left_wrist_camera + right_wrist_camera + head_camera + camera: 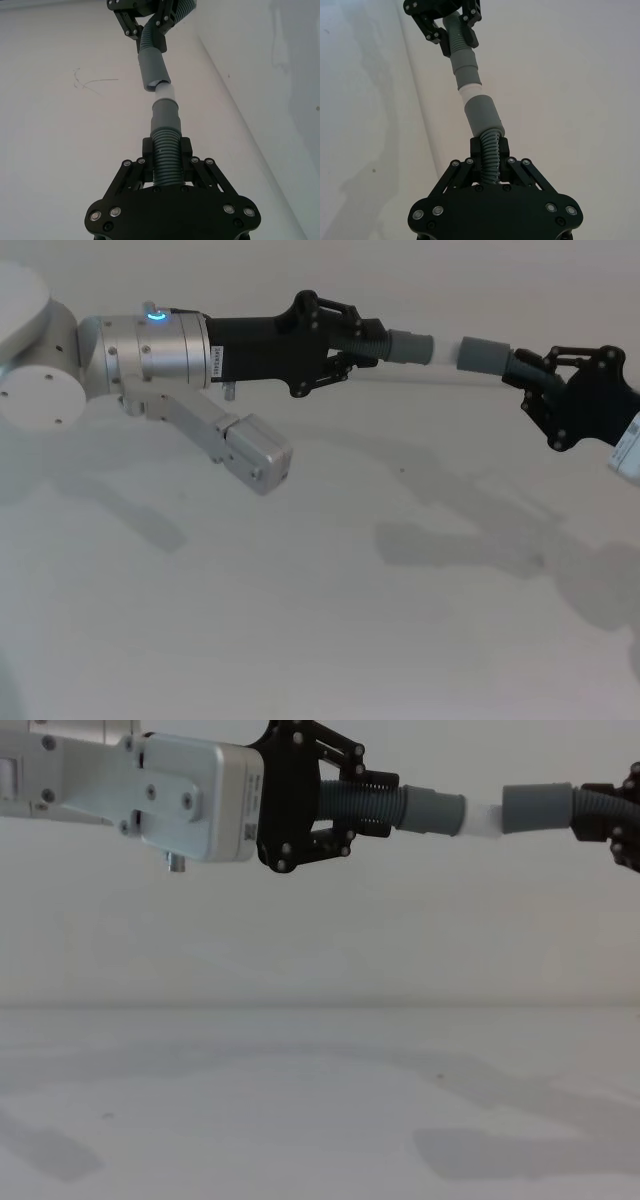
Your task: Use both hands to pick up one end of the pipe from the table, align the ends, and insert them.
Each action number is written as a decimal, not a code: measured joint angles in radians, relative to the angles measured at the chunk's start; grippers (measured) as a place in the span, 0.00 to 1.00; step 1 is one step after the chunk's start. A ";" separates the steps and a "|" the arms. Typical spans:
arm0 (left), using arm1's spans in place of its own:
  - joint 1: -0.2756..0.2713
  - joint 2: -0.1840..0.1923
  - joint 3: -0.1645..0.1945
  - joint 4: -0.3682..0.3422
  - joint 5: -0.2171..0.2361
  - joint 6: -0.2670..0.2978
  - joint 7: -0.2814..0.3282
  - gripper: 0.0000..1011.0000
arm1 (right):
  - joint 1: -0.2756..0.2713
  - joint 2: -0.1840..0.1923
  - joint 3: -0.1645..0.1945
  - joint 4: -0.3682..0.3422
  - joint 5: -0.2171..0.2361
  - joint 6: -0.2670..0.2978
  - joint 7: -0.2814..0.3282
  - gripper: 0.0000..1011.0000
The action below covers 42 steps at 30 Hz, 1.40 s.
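Note:
Both pipe pieces are held in the air above the table (300, 630). My left gripper (352, 340), on the silver arm with the ring light, is shut on the ribbed body of one piece (166, 150); its grey cuff (410, 344) ends in a white tip (445, 348). My right gripper (535, 375) is shut on the ribbed body of the other piece (491, 150), whose plain grey cuff (485, 354) faces the tip. The two ends are not quite in line. The white tip (164, 92) sits at the mouth of the plain cuff (151, 70), its far end just inside.
Faint shadows of the arms fall on the off-white table (300, 1120). A pale blank wall (320, 940) rises behind it. The left arm's silver elbow link (235, 445) hangs below that arm.

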 joint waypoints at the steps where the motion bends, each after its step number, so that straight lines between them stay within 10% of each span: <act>1: 0.000 0.000 0.000 0.000 0.000 0.000 0.000 0.30 | 0.001 0.000 -0.002 0.000 -0.001 0.001 0.000 0.18; 42: 0.000 -0.001 0.000 0.000 0.000 -0.001 0.000 0.30 | 0.002 0.021 -0.017 -0.027 -0.054 0.065 -0.013 0.18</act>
